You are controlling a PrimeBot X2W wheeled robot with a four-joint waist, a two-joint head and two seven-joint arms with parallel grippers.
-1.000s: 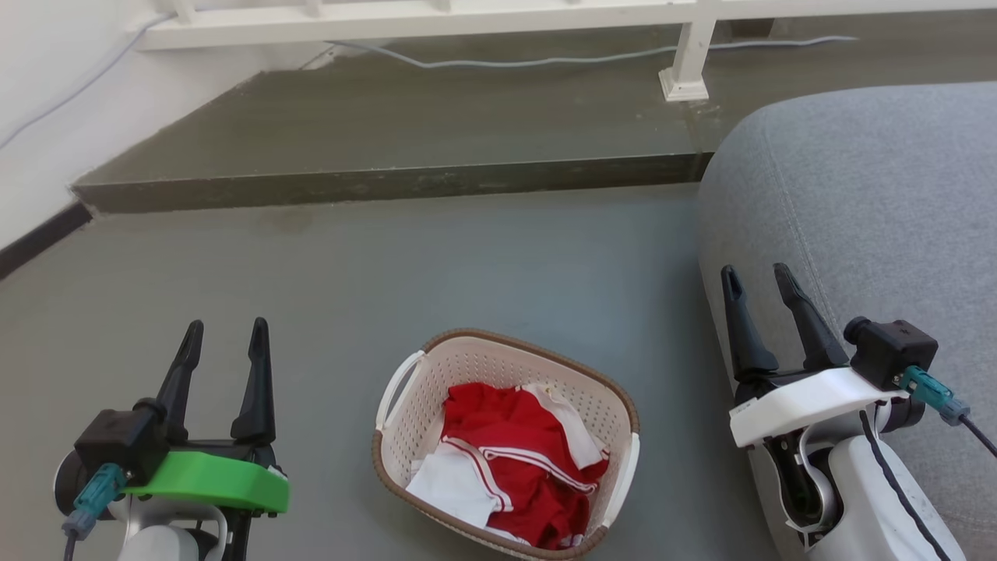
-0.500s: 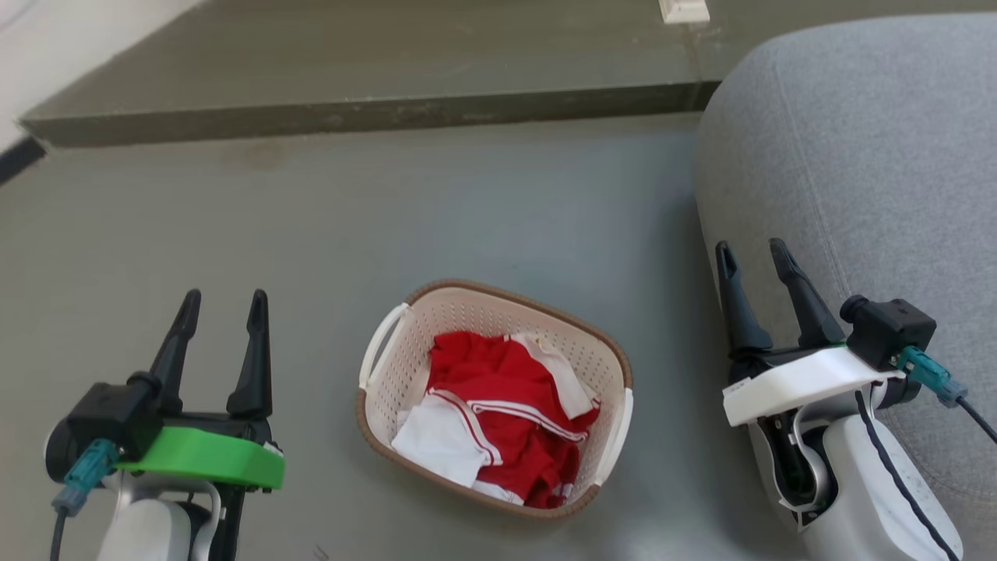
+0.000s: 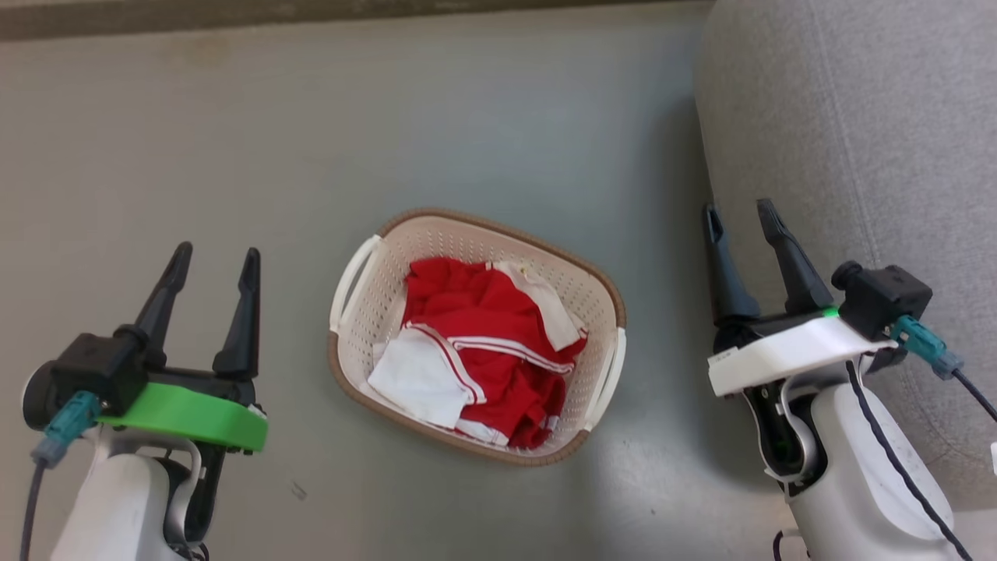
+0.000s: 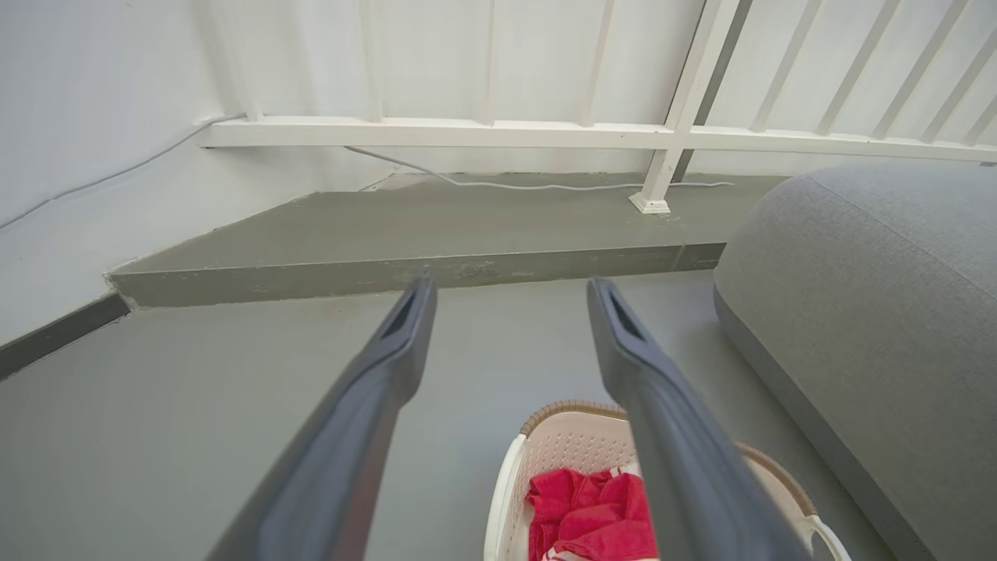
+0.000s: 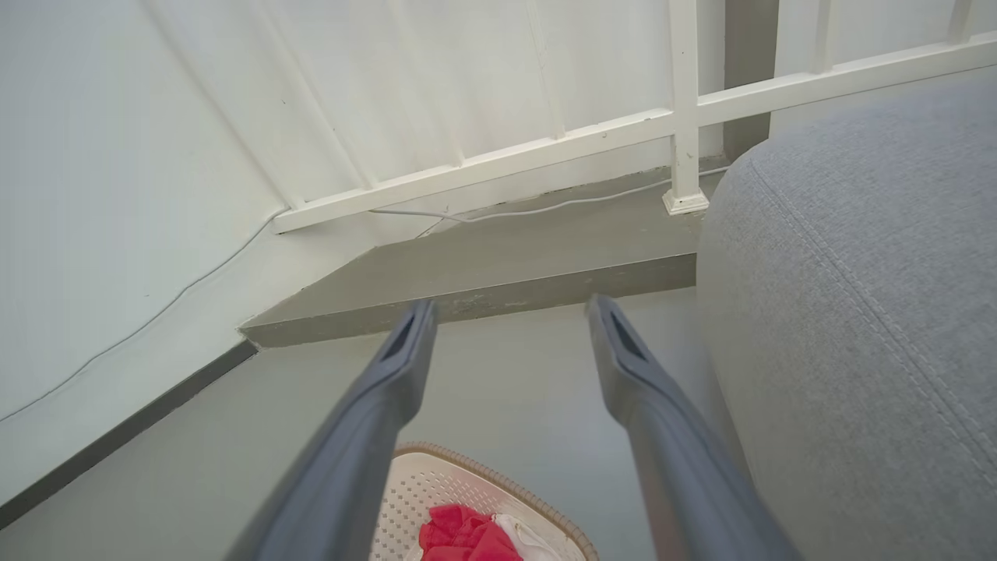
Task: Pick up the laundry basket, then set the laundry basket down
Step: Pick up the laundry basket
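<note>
Basket (image 3: pixel 459 238) is sitting flat on the grey floor (image 3: pixel 498 117), pretty much dead center in the head view. Its white handles (image 3: pixel 348 280) are at roughly its 10 and 4 o'clock ends, and a pile of red-and-white clothes (image 3: pixel 483 335) lies inside.

Left gripper (image 3: pixel 216 251) hangs off at the basket's 9 o'clock, fingers spread wide and pointing to 12, well apart from the basket. Right gripper (image 3: pixel 738 207) is at about the basket's 2 o'clock, also spread open and well clear of it. It's just beside the edge of the grey couch (image 3: pixel 857 117), and I can't tell if it touches. The couch takes up the 1 to 4 o'clock part of the head view.

Both wrist views look past their open fingers with the basket low down around 6 o'clock. Farther off at 12 there's a step (image 4: pixel 389 273) and a white railing (image 4: pixel 436 132).
</note>
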